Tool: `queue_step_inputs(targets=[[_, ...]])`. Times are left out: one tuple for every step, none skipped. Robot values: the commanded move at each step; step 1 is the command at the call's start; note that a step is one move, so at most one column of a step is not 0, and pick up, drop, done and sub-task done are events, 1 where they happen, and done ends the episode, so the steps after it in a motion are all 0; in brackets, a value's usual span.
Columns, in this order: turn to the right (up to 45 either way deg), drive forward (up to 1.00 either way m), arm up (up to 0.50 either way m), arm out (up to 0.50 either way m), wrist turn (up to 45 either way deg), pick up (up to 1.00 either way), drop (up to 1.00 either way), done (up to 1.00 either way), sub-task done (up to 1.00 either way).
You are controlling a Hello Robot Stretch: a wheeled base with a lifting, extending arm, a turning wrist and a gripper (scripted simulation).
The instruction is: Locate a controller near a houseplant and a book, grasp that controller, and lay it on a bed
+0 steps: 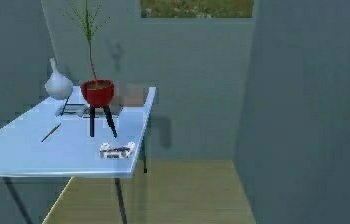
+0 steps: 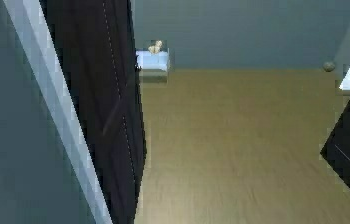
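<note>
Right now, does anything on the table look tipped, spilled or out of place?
Nothing stands out. The red-potted houseplant and the white vase stand upright on the table, and the small pale thing near its front edge lies flat.

- We see a pale blue table on thin dark legs.
- At its far left corner we see a white vase.
- We see a thin stick lying on it.
- We see a tall dark panel beside a wooden floor.

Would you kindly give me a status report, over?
Pale flat thing, maybe the controller, on table's near edge. Houseplant behind it. Nothing seen in the way.
</note>
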Motion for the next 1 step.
queue_step_inputs(targets=[[-45.0, 0.00, 0.00, 0.00, 0.0, 0.00, 0.00, 0.00, 0.00]])
